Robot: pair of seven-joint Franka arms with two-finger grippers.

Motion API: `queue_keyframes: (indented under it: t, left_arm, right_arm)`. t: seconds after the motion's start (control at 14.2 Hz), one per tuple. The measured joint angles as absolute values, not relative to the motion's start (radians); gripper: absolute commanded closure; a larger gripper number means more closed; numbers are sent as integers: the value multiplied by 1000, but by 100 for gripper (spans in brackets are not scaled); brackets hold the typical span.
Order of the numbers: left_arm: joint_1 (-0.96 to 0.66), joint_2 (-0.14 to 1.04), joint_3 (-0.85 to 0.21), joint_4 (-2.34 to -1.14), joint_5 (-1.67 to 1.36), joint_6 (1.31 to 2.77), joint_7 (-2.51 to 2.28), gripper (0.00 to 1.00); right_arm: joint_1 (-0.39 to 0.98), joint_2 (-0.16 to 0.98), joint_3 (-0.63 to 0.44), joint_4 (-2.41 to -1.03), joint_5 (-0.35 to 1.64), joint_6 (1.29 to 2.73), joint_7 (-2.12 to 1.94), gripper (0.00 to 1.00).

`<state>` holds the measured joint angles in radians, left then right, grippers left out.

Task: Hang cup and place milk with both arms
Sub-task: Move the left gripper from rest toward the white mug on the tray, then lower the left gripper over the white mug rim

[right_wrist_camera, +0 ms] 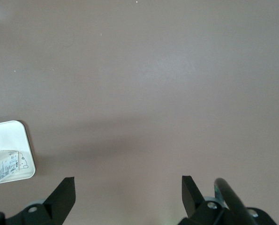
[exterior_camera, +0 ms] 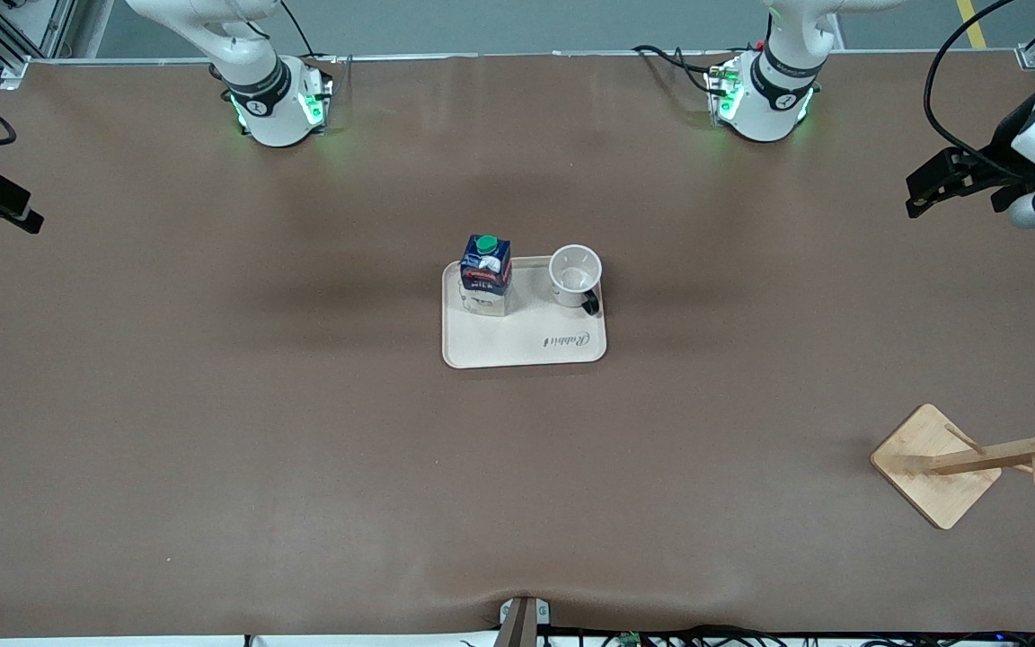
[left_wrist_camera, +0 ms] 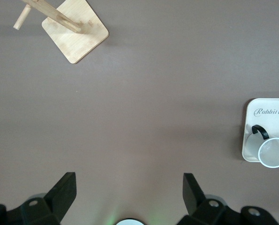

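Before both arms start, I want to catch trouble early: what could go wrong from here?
1. The cup and the milk stand side by side on the tray; both arms reaching in together might collide.
2. The tall milk could tip if nudged.
3. The rack stands near the left arm's end; its thin pegs leave little margin for the cup's handle.

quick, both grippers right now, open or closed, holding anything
Left gripper: open, holding nothing, over bare table at the left arm's end.
Right gripper: open, holding nothing, over bare table at the right arm's end.
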<state>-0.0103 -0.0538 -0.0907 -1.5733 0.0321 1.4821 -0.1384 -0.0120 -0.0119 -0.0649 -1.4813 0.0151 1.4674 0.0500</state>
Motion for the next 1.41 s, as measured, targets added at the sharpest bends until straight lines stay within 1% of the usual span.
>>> queue_keyframes:
  t: [0.42,0.7,0.84,0.98,1.06,1.2,1.41]
  left_arm:
    - [-10,-52,-91,-1553,32,1482,-138,0]
    - [-17,-14,-97,-1551,32,1482,-140,0]
    - [-30,12,-121,-1552,32,1482,-174,0]
    - [-33,29,-186,-1560,32,1482,-262,0]
    - [-37,33,-223,-1572,32,1487,-306,0]
    - [-41,36,-283,-1631,31,1541,-355,0]
    - [-43,50,-360,-1776,8,1702,-383,0]
  right_arm:
    - [-12,-10,-65,-1481,15,1468,50,0]
    - [-12,-3,-58,-1481,16,1482,50,0]
    - [-8,-1,-52,-1481,16,1504,50,0]
    - [-5,3,-47,-1481,16,1515,50,0]
    - [-4,6,-46,-1481,16,1518,50,0]
    - [-4,14,-45,-1482,16,1522,50,0]
    - [-4,36,-46,-1482,16,1526,49,0]
